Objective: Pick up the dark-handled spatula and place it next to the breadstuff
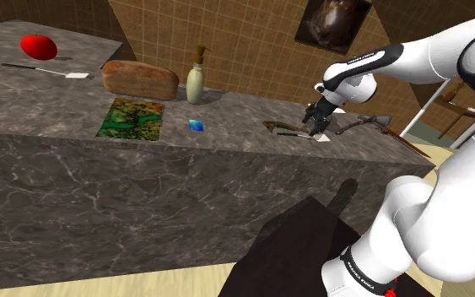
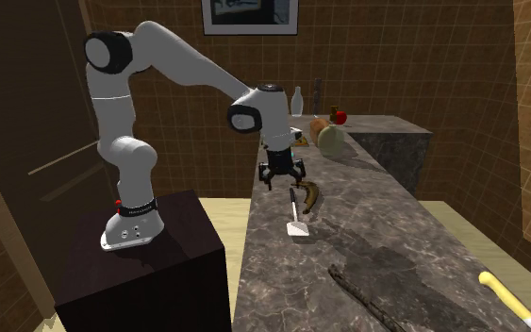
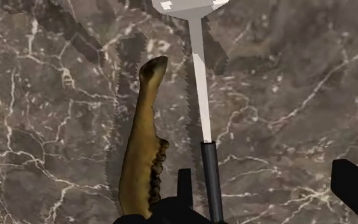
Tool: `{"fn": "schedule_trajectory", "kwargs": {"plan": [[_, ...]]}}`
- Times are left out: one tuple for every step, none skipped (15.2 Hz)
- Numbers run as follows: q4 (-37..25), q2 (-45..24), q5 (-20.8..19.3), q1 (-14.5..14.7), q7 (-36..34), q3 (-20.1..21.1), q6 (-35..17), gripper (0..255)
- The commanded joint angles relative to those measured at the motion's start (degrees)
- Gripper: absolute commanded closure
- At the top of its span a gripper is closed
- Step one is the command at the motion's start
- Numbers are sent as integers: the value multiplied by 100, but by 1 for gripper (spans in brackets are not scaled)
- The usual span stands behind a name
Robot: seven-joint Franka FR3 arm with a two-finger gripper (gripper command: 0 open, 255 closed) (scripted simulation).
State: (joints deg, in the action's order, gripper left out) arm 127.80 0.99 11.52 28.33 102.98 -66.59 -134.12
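Note:
A spatula [image 3: 198,83] with a dark handle [image 3: 212,181], a silver shaft and a white blade lies flat on the marble counter [image 1: 227,143]. In the second exterior view the spatula [image 2: 296,209] points away from the arm. My gripper [image 2: 282,174] hangs open just above its handle end, fingers apart; the handle sits between them, close to one finger [image 3: 184,184], and is not clasped. The gripper [image 1: 315,122] is at the counter's right part in the shoulder view. The brown bread loaf [image 1: 139,79] lies far off towards that view's left.
A brown curved object [image 3: 142,146] lies right beside the spatula. A pale bottle [image 1: 195,80] stands next to the loaf, with a green mat [image 1: 132,116] and a small blue item [image 1: 195,125] nearby. A red fruit [image 1: 39,46] and a second spatula [image 1: 45,70] lie far left. A dark stick [image 2: 367,292] lies further along.

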Motion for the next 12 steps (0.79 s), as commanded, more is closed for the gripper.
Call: {"fn": "schedule_trajectory", "kwargs": {"plan": [[-485,-1254,1751,-14,1640,-182,263,0],[-512,-1209,1675,-329,1621,145,231,0],[-504,-1281,1769,-435,1682,262,189,0],[-500,-1367,1883,-502,1755,337,156,0],[-496,-1452,1996,-565,1827,408,124,0],[-494,-1535,2106,-627,1897,480,92,0],[-494,-1617,2214,-688,1966,551,61,0],[-494,-1697,2319,-748,2032,623,30,0],[-498,-1822,2482,-839,2134,734,-18,0],[-497,-1820,2480,-842,2133,737,-19,0],[-497,-1820,2480,-842,2133,737,-19,0],[-497,-1820,2480,-842,2133,737,-19,0]]}}
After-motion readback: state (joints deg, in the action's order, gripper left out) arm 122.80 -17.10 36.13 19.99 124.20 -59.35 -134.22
